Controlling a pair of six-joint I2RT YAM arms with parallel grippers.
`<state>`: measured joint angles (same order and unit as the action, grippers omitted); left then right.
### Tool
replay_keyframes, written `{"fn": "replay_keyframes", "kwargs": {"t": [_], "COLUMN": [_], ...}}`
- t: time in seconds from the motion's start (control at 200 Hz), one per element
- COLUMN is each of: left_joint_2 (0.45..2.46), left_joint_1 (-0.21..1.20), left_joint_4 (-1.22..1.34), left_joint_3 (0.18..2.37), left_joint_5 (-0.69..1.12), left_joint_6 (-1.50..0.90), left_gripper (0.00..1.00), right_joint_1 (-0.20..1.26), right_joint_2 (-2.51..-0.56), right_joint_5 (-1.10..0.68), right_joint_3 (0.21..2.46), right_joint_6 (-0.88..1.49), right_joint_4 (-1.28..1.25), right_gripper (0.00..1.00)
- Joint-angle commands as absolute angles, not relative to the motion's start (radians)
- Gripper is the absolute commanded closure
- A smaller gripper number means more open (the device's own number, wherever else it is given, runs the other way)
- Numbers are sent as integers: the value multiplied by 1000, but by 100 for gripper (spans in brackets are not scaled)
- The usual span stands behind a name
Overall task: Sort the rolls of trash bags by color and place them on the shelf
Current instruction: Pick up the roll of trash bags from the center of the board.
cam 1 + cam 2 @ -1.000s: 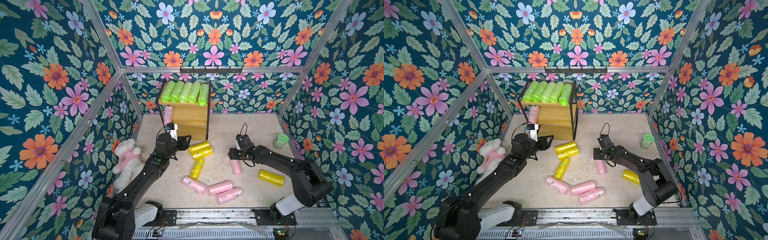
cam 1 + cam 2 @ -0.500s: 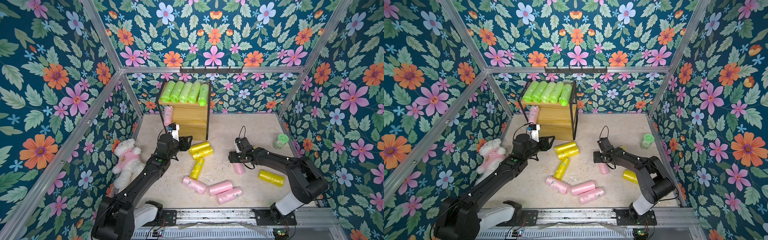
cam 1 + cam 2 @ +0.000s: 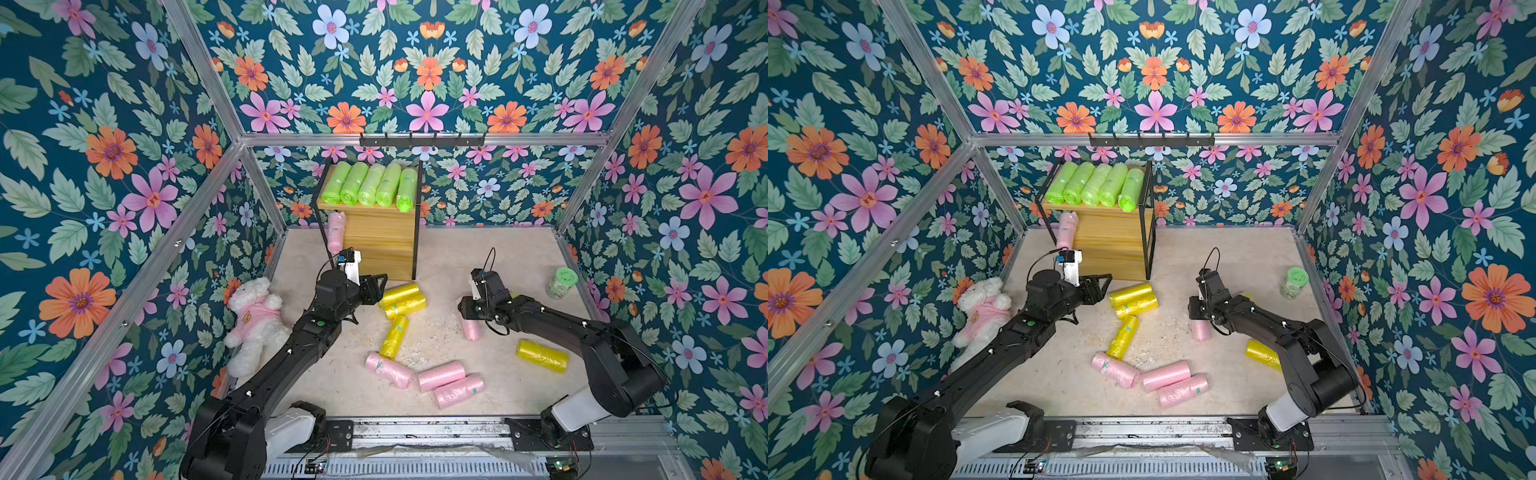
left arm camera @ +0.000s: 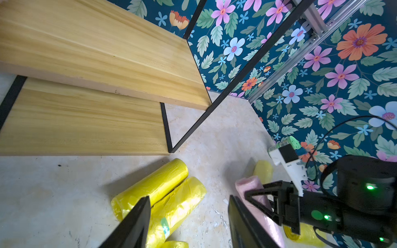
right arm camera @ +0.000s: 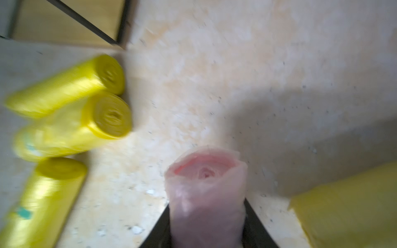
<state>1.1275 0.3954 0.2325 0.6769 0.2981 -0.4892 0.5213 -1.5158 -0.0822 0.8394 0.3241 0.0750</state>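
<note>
The shelf [image 3: 374, 232] stands at the back with several lime green rolls [image 3: 370, 185] on its top board and one pink roll [image 3: 336, 232] on a lower tier. My right gripper [image 5: 207, 214] is shut on a pink roll [image 5: 206, 193], which I also see at mid-floor in a top view [image 3: 472, 330]. My left gripper [image 4: 189, 199] hangs open, nothing between its fingers, just above two yellow rolls [image 3: 403, 300] lying side by side. A third yellow roll [image 3: 394, 337] lies nearer the front, another [image 3: 541, 356] by the right arm. Three pink rolls [image 3: 441, 376] lie near the front edge.
A white teddy bear [image 3: 253, 320] in a pink shirt lies against the left wall. A green-lidded jar [image 3: 561, 283] stands near the right wall. A black hook rail [image 3: 422, 140] runs above the shelf. Flowered walls close three sides.
My right gripper has stayed at the mid-floor pink roll, which has shifted slightly with it. My left gripper has edged towards the two yellow rolls.
</note>
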Motion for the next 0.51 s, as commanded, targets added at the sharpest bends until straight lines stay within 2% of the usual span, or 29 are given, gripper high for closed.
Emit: {"fn": "replay_keyframes", "kwargs": {"t": [0.0,0.15,0.5], "left_joint_2": [1117,1106,1135], "left_joint_1": [405,443,593], "left_joint_4": [320,443,874], "left_joint_3": [668,641,538], "left_joint_5": [339,385,384], "left_joint_6": [-523,-590,-819], "left_gripper": [36,35,22], "right_joint_1": [523,533,635], "right_joint_2": [-1444,-1345,-1260], "right_joint_5": [-186,-244,-75], "right_joint_3": [823,778,711], "right_joint_6": [464,691,975], "right_joint_4": [-136,-408,-827], "right_gripper": [63,64,63]}}
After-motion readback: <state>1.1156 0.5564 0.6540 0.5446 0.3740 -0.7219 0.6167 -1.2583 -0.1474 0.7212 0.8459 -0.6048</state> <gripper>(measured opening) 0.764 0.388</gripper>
